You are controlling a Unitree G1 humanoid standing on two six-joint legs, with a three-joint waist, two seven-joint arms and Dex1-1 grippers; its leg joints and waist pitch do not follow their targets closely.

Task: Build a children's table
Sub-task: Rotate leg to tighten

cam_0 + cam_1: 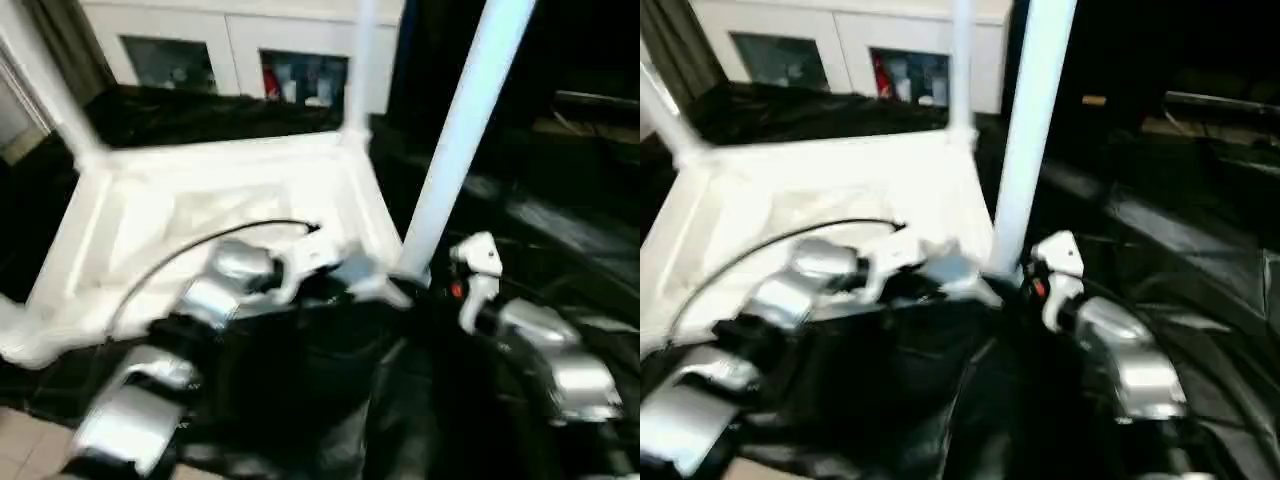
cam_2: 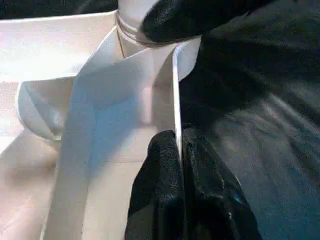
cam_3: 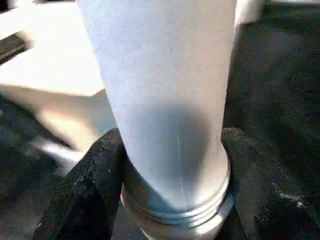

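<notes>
The upturned white tabletop [image 1: 215, 215] lies on the black-draped work table [image 1: 560, 230]. The left gripper [image 2: 179, 165] pinches its raised rim [image 2: 176, 95], fingers together. The right gripper [image 3: 170, 187] clasps the near-corner tube leg [image 3: 165, 100] at its base.

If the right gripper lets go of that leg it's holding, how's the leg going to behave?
The leg looks like a smooth, stiff tube, so it probably won't bend. It rises tall and tilted from the tabletop's corner socket; if not fully seated, it may tip. Its glossy round surface could slip or twist between the right gripper's fingers, and it would likely roll if it fell.
</notes>
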